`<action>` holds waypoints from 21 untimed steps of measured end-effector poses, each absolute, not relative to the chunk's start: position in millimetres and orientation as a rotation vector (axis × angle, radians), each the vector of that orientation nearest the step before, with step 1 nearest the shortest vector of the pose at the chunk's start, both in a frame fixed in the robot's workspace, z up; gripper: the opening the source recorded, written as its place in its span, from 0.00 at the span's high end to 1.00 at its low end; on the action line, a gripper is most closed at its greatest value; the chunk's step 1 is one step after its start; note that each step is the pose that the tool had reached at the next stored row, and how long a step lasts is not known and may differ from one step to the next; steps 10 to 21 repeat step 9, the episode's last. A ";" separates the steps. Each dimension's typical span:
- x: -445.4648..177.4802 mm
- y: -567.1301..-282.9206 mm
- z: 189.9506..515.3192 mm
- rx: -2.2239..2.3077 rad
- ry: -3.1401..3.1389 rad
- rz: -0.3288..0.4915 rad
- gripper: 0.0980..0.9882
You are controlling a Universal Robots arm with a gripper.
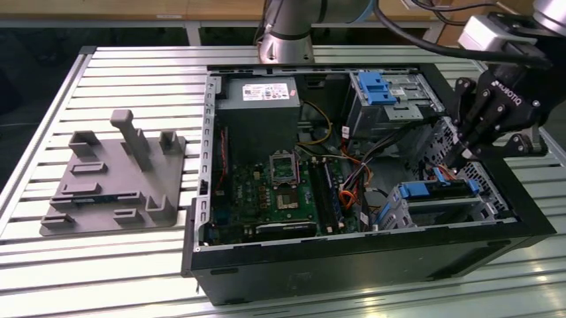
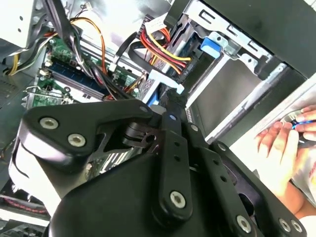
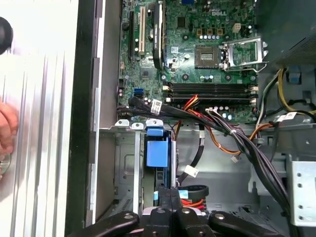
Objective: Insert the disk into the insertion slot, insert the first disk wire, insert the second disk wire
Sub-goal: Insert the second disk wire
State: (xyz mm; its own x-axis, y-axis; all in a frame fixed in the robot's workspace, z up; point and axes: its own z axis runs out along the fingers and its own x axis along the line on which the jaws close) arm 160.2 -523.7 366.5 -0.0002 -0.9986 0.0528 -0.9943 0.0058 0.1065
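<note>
The disk [image 1: 439, 190] lies inside the insertion slot [image 1: 415, 213], a silver cage at the case's near corner on the exterior view's right. Its blue caddy [image 3: 158, 153] shows between the cage walls [image 3: 126, 168] in the first wrist view. My gripper [image 1: 455, 159] reaches down into the case just behind the disk. Its fingers [image 3: 163, 193] are pressed together at the disk's rear end, among a black cable loop [image 3: 193, 189] and red wires. I cannot tell if a plug sits between them. In the second wrist view the gripper [image 2: 170, 96] points at the slot [image 2: 232, 84].
A taller silver cage with a blue latch [image 1: 376, 88] stands at the case's far right. Bundled wires [image 3: 232, 138] cross from the motherboard [image 1: 283, 192] toward the slot. A grey fixture [image 1: 115, 179] lies on the table. A person's hand [image 2: 281, 143] rests outside the case wall.
</note>
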 end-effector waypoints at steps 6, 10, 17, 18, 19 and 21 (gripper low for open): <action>160.2 -523.3 376.2 2.138 -2.145 -0.058 0.99; 160.2 -523.1 379.5 2.138 -2.145 -0.058 0.99; 160.2 -523.1 379.5 2.138 -2.145 -0.058 0.99; 160.2 -523.1 379.5 2.138 -2.145 -0.058 0.99; 160.2 -523.1 379.5 2.138 -2.145 -0.058 0.99; 160.2 -523.1 379.5 2.138 -2.145 -0.058 0.99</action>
